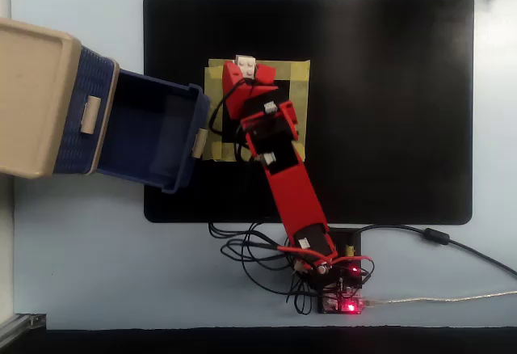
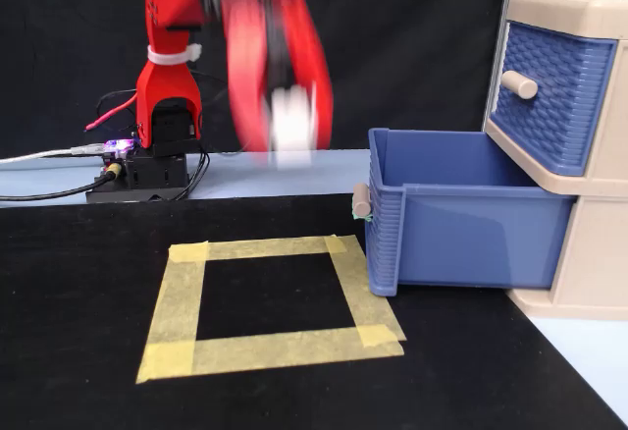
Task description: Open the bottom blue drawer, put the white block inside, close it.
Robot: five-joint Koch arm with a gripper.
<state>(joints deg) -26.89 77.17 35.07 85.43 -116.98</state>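
Observation:
The bottom blue drawer (image 1: 153, 132) stands pulled out of the beige cabinet (image 1: 32, 95), its dark tray empty and its beige handle (image 1: 199, 142) pointing at the arm. In the fixed view the drawer (image 2: 461, 224) is open at the right. My red gripper (image 1: 245, 67) hangs over the far side of the yellow tape square (image 1: 299, 71), shut on the white block (image 1: 245, 64). In the fixed view the gripper (image 2: 290, 150) is raised above the mat and blurred, with the block a white smear (image 2: 291, 124). The tape square (image 2: 270, 302) holds nothing.
The upper blue drawer (image 2: 549, 91) is shut, above and behind the open one. A black mat (image 1: 388, 111) covers the table. The arm's base, board and loose cables (image 1: 323, 281) lie at the mat's near edge in the overhead view.

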